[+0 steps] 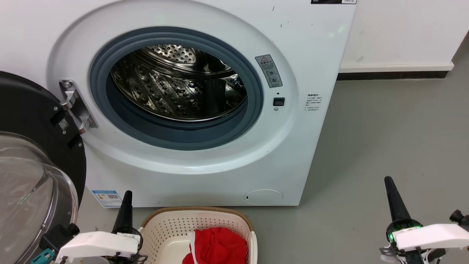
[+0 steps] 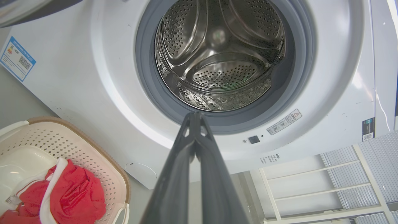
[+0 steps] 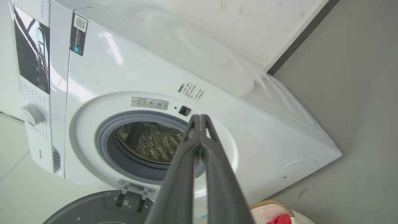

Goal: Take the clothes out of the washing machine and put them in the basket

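1. Judging by the pictures, the task looks done or nearly done; the washing machine (image 1: 311, 55) stands with its door (image 1: 33, 176) swung wide to the robot's left, and the drum (image 2: 217, 62) shows bare perforated steel, no red fabric seen in any view.
2. Clothes (image 1: 220, 247) lie in the basket (image 2: 93, 146); a red heap with white trim, bunched against the basket's right half as the head view has it; how many garments are in the heap I cannot tell.
3. Basket sits on the floor just in front of the machine, below the porthole, between the two arms.
4. Left gripper (image 2: 194, 115): fingers pressed together, nothing between them; held low beside the basket's left rim, pointing up at the porthole.
5. Right gripper (image 3: 199, 117): fingers likewise together and empty; well apart from the basket, out over the bare floor to the right of the machine.
6. Left to do, as a judgement: little or nothing; a low strip of drum just behind the grey gasket (image 1: 176, 135) is hidden in the head view, so a last check there is the only open item; the left wrist view looks into the drum bottom and shows no cloth.
7. Risk: low; both grippers are clear of the door and the basket rim.
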